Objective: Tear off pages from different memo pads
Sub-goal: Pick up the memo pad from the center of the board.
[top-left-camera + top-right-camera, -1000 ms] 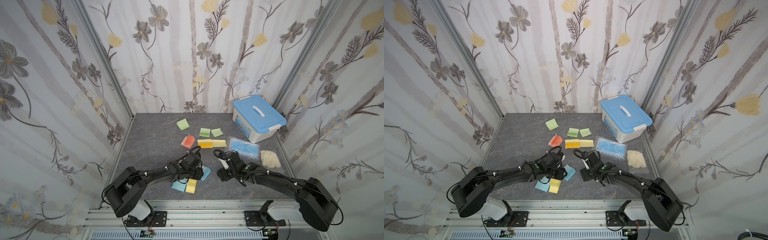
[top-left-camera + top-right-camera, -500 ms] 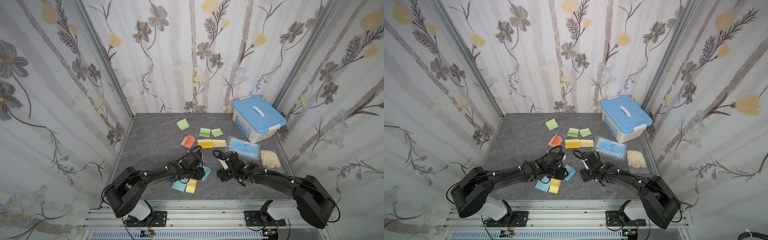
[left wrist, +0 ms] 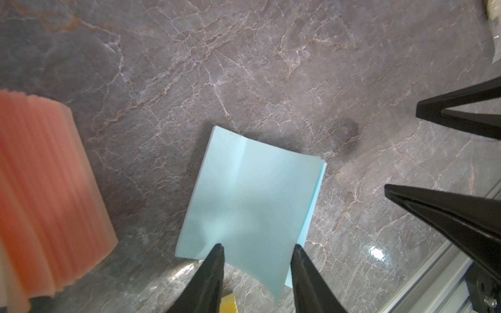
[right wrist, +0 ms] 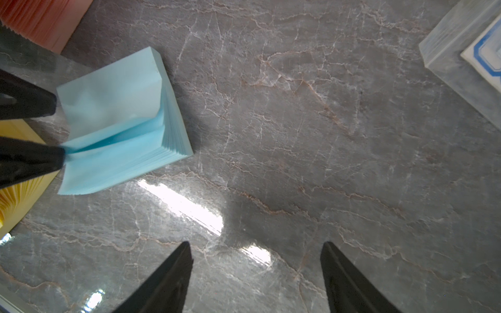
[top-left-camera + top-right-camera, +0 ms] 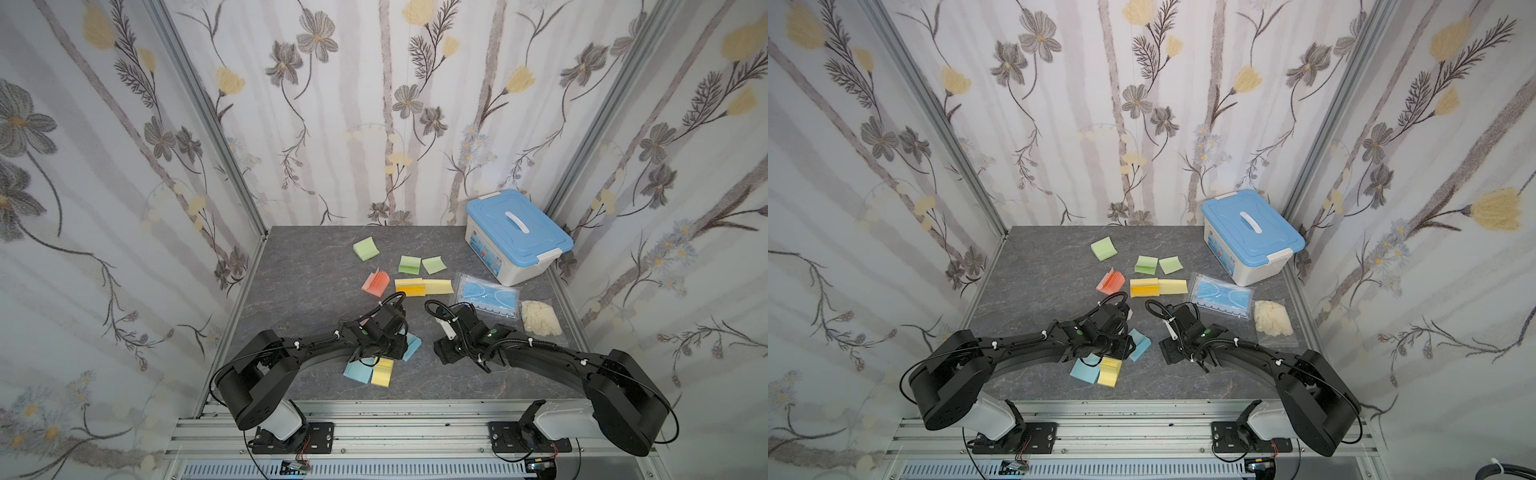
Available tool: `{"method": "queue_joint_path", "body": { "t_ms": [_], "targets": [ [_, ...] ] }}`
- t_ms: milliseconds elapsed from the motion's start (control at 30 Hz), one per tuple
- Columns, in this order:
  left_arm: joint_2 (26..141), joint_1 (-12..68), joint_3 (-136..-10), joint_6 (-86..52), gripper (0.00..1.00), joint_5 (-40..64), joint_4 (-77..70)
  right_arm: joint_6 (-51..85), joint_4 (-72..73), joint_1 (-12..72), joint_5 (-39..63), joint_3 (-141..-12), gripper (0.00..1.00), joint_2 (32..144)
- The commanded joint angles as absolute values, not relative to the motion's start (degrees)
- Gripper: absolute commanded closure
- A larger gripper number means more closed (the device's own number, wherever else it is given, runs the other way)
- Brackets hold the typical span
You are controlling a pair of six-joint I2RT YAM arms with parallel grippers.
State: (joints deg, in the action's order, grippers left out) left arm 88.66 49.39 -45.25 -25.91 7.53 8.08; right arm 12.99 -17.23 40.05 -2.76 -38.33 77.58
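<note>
A: Left wrist view: we see the left gripper (image 3: 257, 246) half open, jaws astride the curled top page (image 3: 252, 189) of the light blue pad (image 4: 168, 141), not closed on it.

B: We agree. That pad lies front and middle on the table (image 5: 316, 282), just beside a yellow pad (image 5: 382, 372). Our right gripper (image 4: 256, 244) gapes wide over the table, holding nothing.

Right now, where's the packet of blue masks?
In both top views the mask packet lies right of centre, between the far yellow pad and the white gloves, beside the blue-lidded box.
</note>
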Motion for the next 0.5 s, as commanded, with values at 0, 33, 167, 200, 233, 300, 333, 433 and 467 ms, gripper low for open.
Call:
{"method": "queue_joint_path", "body": {
  "t_ms": [0,33,167,200,233,300,333,433,467],
  "targets": [
    [88.29,49.36,-45.53,-25.79,0.56,6.57,8.48,13.10,-15.66,40.02,-2.56,-38.50,0.23,77.90],
    [88.44,49.34,-45.60,-25.67,0.56,6.37,8.55,13.10,-15.68,40.08,-2.47,-38.58,0.23,78.02],
    [88.55,49.35,-45.53,-25.69,0.56,6.49,8.55,13.08,-15.66,40.06,-1.80,-38.83,0.23,78.32],
    [88.69,49.37,-45.57,-25.72,0.56,6.35,8.62,13.10,-15.68,40.01,-1.45,-39.06,0.23,78.31],
    [88.89,49.37,-45.60,-25.62,0.56,6.13,8.76,13.22,-15.71,40.07,-1.17,-39.21,0.23,78.32],
    [89.40,49.38,-45.72,-25.71,0.57,5.60,8.93,13.18,-15.65,40.07,-0.38,-40.14,0.23,78.14],
    [89.59,49.33,-45.79,-25.73,0.57,5.54,8.97,13.18,-15.62,40.08,-0.19,-40.65,0.24,78.21],
    [90.00,49.35,-45.64,-25.97,0.57,5.61,8.66,13.02,-15.59,40.07,0.08,-42.89,0.24,79.05],
    [90.15,49.41,-45.62,-26.02,0.57,5.65,8.55,13.01,-15.57,40.08,0.38,-43.81,0.24,79.68]
  ]
}}
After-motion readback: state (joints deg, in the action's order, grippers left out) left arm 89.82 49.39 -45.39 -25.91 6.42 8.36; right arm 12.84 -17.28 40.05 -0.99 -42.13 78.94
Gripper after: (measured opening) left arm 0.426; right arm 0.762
